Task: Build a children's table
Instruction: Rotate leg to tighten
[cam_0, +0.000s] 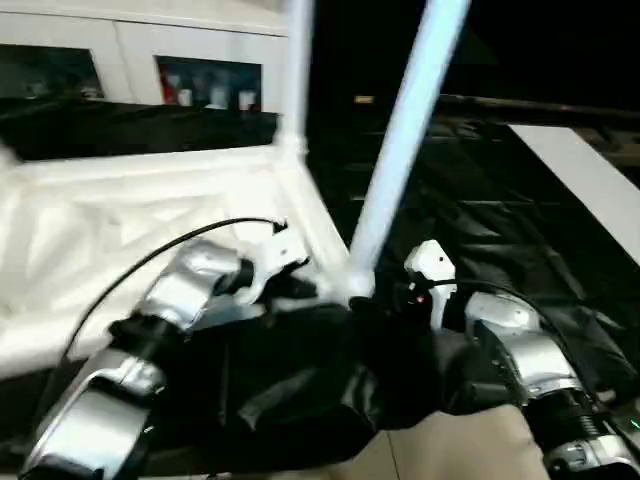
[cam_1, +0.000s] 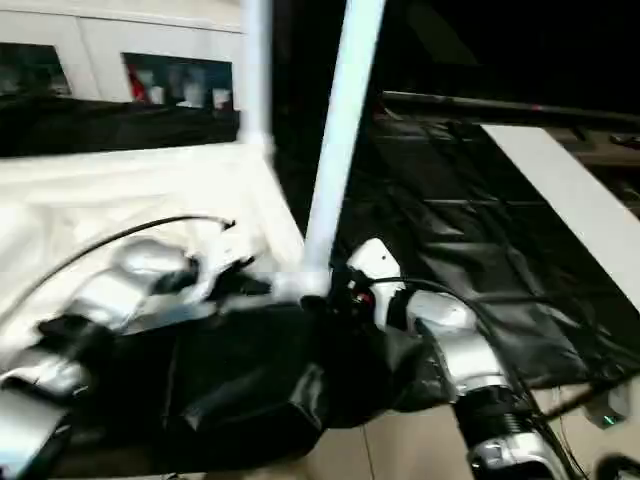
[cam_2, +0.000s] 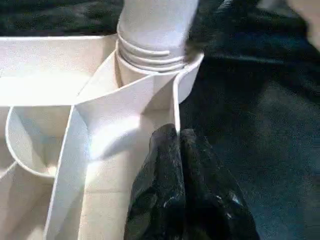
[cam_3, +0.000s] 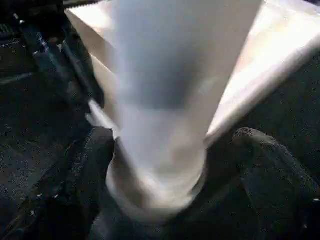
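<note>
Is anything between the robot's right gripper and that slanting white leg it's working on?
Nothing visible. In the right wrist view the leg stands directly between the open right gripper's fingers, with only small gaps either side, at the tabletop's corner.

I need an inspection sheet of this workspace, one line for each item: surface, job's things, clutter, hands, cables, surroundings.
Surface: work table under a wrinkled black sheet.
Job's things: white table top lies ribbed side up; one leg leans in the near corner socket, threads showing above the rim; another leg stands upright at the far corner.
Clutter: nothing seen.
Hands: left hand shut, its fingers on a rib by the near socket; right hand open, its fingers on either side of the leaning leg's base.
Cables: black cable arching over the left forearm.
Surroundings: white glass-door cabinet behind; white strip on the right.
</note>
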